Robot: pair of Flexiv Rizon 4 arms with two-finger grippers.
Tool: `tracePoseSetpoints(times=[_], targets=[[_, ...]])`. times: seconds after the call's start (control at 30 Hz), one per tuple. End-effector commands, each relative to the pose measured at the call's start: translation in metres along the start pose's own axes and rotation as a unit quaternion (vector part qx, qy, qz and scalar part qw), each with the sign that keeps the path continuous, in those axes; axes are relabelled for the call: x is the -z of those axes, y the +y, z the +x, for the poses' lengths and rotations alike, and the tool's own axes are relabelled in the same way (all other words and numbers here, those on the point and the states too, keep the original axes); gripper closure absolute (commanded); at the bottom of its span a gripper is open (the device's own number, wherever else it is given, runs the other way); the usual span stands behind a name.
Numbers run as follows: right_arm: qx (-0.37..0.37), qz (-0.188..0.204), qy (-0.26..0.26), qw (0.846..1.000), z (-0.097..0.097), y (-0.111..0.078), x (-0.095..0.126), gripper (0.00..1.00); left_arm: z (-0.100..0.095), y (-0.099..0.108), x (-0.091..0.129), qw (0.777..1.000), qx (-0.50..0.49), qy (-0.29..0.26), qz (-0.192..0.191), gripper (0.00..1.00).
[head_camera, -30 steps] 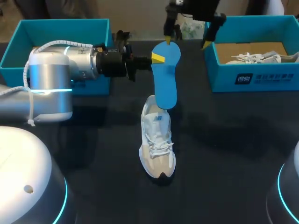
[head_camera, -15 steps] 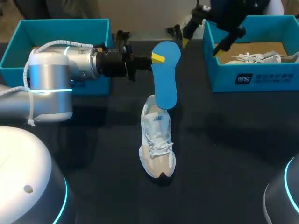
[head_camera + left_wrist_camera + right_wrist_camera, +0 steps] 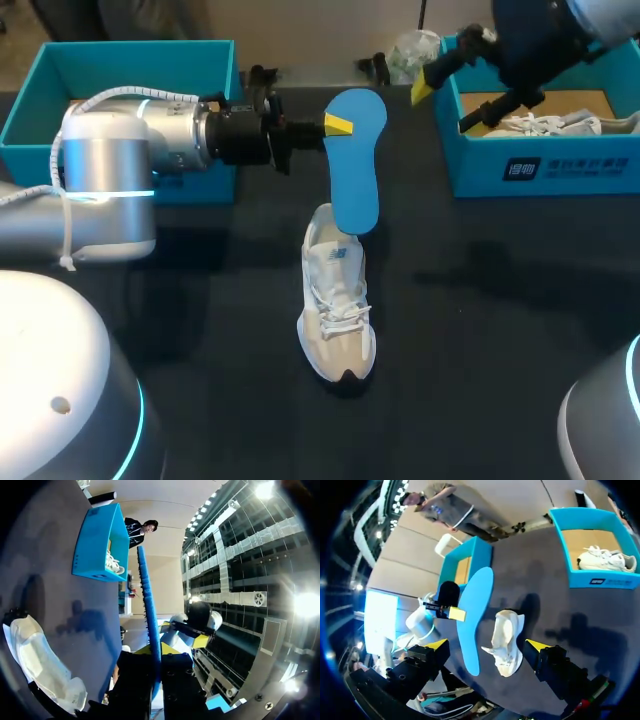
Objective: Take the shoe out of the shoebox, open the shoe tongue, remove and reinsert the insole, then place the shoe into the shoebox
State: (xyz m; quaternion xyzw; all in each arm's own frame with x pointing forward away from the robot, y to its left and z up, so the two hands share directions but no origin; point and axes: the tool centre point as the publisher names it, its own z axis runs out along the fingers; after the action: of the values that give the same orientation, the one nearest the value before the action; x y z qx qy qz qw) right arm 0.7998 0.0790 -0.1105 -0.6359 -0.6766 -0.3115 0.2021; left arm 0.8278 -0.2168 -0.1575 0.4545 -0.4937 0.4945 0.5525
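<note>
My left gripper (image 3: pixel 338 125) is shut on the wide toe end of a blue insole (image 3: pixel 356 165), which is held out flat high above the table with its heel end toward the white shoe (image 3: pixel 338 300). The shoe stands on the dark table, toe toward me. In the left wrist view the insole (image 3: pixel 149 610) runs edge-on out from between the fingers, with the shoe (image 3: pixel 40 665) beside it. My right gripper (image 3: pixel 445 108) is open in the air by the near left corner of the right shoebox (image 3: pixel 540 170), holding nothing. The right wrist view shows the insole (image 3: pixel 472 620) and shoe (image 3: pixel 507 640) far ahead of its gripper (image 3: pixel 487 647).
A second white shoe (image 3: pixel 555 122) lies in the right shoebox. Another blue box (image 3: pixel 120 60) stands at the back left, behind my left arm. Dark table surface lies on both sides of the shoe.
My right gripper has moved right, away from the toe end of the insole to the right shoebox's corner, staying open. The left arm, insole and shoe have not moved.
</note>
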Motion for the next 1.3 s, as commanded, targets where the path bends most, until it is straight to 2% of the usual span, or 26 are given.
tracePoseSetpoints(times=[0.03,0.17,0.43,0.67,1.3], targets=[[0.003,-0.003,0.195,0.981,-0.011,-0.003,-0.007,0.0,0.0,0.001,0.001,1.0,0.0,-0.002,0.0,1.0],[0.005,-0.009,0.218,0.976,-0.017,-0.004,-0.01,0.0,0.0,0.001,0.001,1.0,0.0,-0.002,0.0,1.0],[0.009,0.0,0.232,0.973,-0.024,-0.003,-0.019,0.0,0.0,0.001,0.001,1.0,0.0,-0.002,0.0,1.0],[0.011,-0.021,0.275,0.961,-0.029,-0.003,-0.022,0.0,0.0,0.001,0.001,1.0,0.0,-0.002,0.0,1.0],[0.012,-0.021,0.285,0.958,-0.029,0.002,-0.023,0.0,0.0,0.001,0.001,1.0,0.0,-0.002,0.0,1.0]])
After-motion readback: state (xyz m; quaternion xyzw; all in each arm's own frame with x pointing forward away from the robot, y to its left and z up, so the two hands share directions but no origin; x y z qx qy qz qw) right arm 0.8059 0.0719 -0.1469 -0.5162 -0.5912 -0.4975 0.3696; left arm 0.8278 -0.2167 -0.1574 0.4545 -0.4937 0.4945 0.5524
